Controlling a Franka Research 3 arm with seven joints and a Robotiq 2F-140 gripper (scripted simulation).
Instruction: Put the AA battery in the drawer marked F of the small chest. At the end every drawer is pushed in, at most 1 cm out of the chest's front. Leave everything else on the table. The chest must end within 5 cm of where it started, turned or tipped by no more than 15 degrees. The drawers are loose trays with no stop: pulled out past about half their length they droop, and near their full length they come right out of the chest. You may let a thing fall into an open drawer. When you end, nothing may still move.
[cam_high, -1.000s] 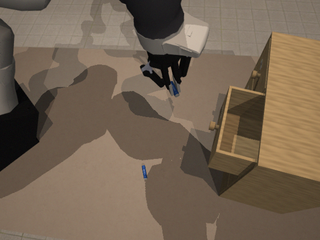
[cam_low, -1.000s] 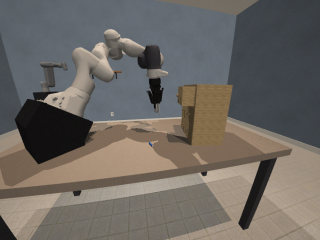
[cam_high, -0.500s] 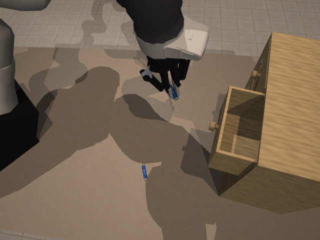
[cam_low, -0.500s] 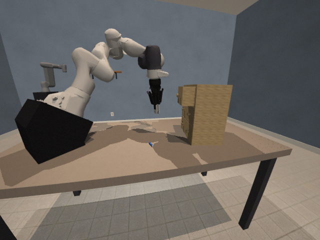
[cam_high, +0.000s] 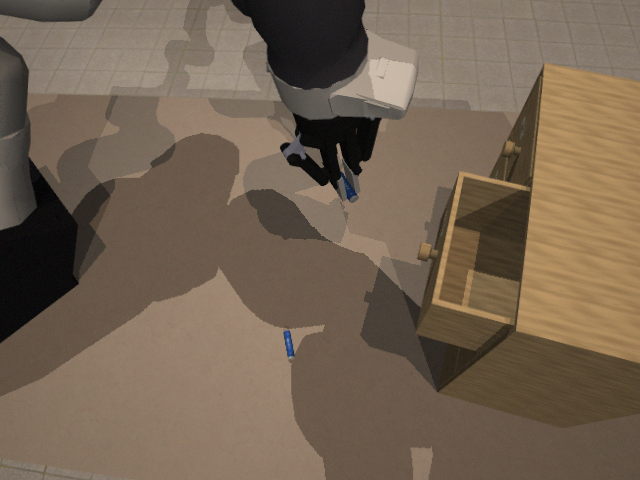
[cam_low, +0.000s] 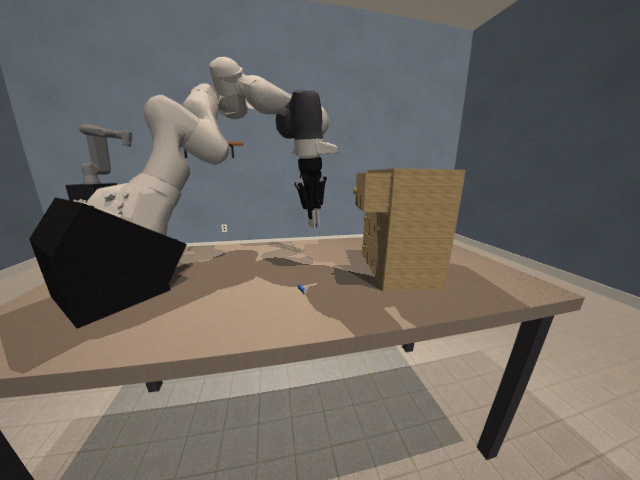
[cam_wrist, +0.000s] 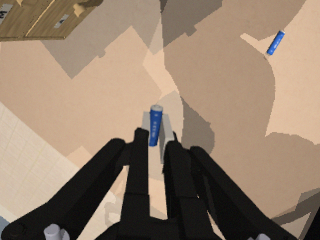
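Black claw (cam_wrist: 155, 142) pinches a slim blue cylindrical battery (cam_wrist: 155, 124)

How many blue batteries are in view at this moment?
2: one battery is pinched in the gripper above the table, another battery lies on the table. The open drawer looks empty.

You have a tan table (cam_low: 222, 330) carrying the wooden chest (cam_low: 418, 227), the arm's black base block (cam_low: 98, 258) well away from the chest, and between them a small blue cylinder (cam_low: 301, 289), probably a battery.
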